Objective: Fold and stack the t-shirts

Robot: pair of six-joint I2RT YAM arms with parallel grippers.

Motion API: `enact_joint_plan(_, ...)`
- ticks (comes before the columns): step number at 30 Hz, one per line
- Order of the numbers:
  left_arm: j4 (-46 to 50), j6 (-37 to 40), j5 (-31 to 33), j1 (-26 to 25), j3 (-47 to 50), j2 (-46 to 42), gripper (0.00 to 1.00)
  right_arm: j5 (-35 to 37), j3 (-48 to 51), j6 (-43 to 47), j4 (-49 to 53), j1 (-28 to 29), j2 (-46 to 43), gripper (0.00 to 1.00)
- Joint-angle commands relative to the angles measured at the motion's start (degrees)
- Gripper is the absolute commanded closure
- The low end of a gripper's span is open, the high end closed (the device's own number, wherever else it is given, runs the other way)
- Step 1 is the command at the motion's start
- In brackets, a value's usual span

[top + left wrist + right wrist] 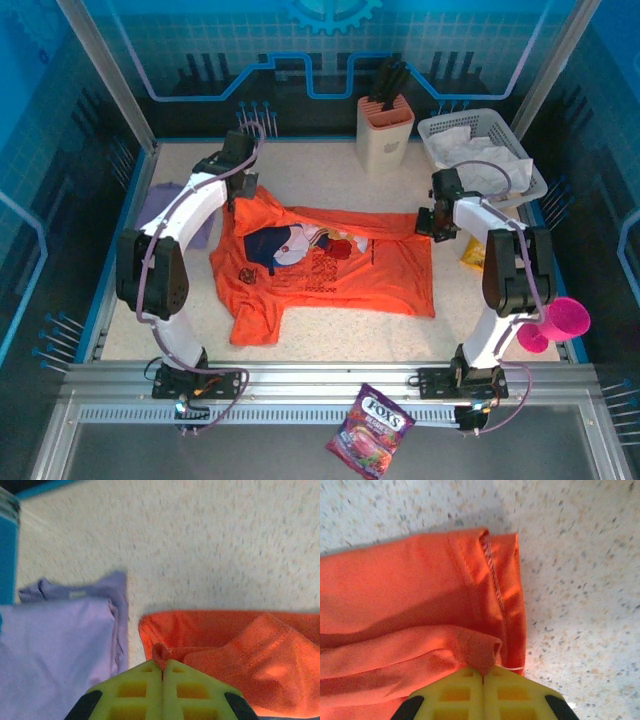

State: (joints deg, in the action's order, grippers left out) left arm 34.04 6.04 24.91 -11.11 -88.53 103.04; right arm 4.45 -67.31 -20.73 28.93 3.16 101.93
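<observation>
From the overhead camera I am watching the orange-red t-shirt (330,265) lying spread over the middle of the speckled tabletop (320,170), chest print facing up and one sleeve trailing toward the near left. The left pincer (240,188) is sitting at the shirt's far-left corner and the right pincer (427,222) at its far-right corner. From above the wrists are covering the fingertips, so I am not reading either grip there. The left wrist camera is telling me more: the yellow fingers (135,690) are pressed together with a small nub of orange cloth pinched at their tips, while the frame's lower edge is cutting off the rest of them. On the right wrist camera the fingers (512,692) are likewise pressed together, nipping a fold of orange fabric just beside the stitched hem at the corner. How far the cloth is reaching in between the pads is staying hidden. The lavender t-shirt (165,212) is lying at the left side of the tabletop, just beside the orange one with a strip of bare surface between them. The left arm is covering part of it from above, and I am unable to tell whether it is properly folded. At the far right a white basket (430,130) is holding pale cloth that I am not making out clearly, with a knife block (385,130) standing beside it.
</observation>
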Motion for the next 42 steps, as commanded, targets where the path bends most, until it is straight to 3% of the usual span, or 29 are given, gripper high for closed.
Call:
enact_joint_plan(1,-0.9,4.7,2.7,0.1,-6.7,1.7,1.00,-0.3,-3.6,0.5,-0.2,-1.7,-2.6,1.00)
enact_joint_plan(6,-0.2,8.3,3.6,0.6,-13.7,3.9,1.00,-2.4,-5.1,0.0,0.7,-2.3,-3.0,1.00)
enact_joint_plan(10,-1.5,10.2,4.0,0.7,-12.4,2.5,1.00,-4.2,-3.5,0.2,1.3,-2.2,-4.6,1.00)
enact_joint_plan(27,-13.6,12.4,2.6,0.4,20.3,-19.2,1.00,-5.0,5.2,0.1,5.0,-1.3,-8.1,1.00)
enact_joint_plan(33,-14.5,9.9,4.1,-0.6,28.6,-22.3,1.00,-4.4,7.1,-0.4,3.6,-1.1,-6.9,1.00)
enact_joint_plan(42,-13.5,9.2,6.3,-2.2,33.2,-22.6,1.00,-4.1,9.0,-0.1,2.8,-1.1,-6.0,1.00)
